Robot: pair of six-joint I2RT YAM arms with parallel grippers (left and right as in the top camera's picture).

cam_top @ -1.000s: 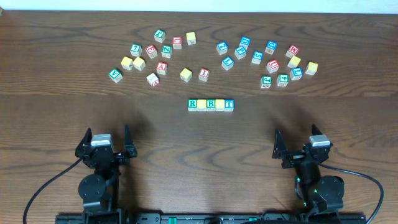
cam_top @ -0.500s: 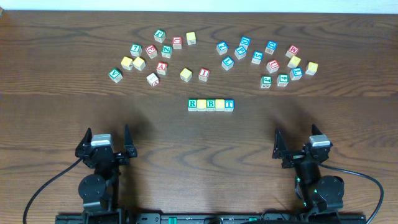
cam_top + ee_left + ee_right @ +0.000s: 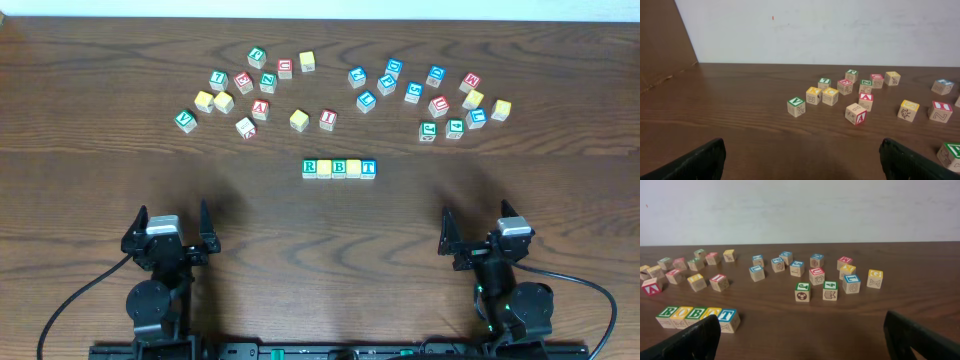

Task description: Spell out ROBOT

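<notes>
A row of five letter blocks (image 3: 339, 168) lies side by side at the table's middle. In the right wrist view the row (image 3: 696, 316) reads R, O, B, O, T at the lower left, with the blue T block (image 3: 728, 319) at its right end. My left gripper (image 3: 170, 232) is open and empty near the front left, well short of the row; the left wrist view (image 3: 801, 156) shows only bare wood between its fingers. My right gripper (image 3: 482, 238) is open and empty near the front right, with nothing between its fingers in the right wrist view (image 3: 801, 330).
Several loose letter blocks lie in a far-left cluster (image 3: 250, 95) and a far-right cluster (image 3: 435, 100). The left cluster shows in the left wrist view (image 3: 855, 97), the right one in the right wrist view (image 3: 815, 277). A pale wall stands behind the table's far edge.
</notes>
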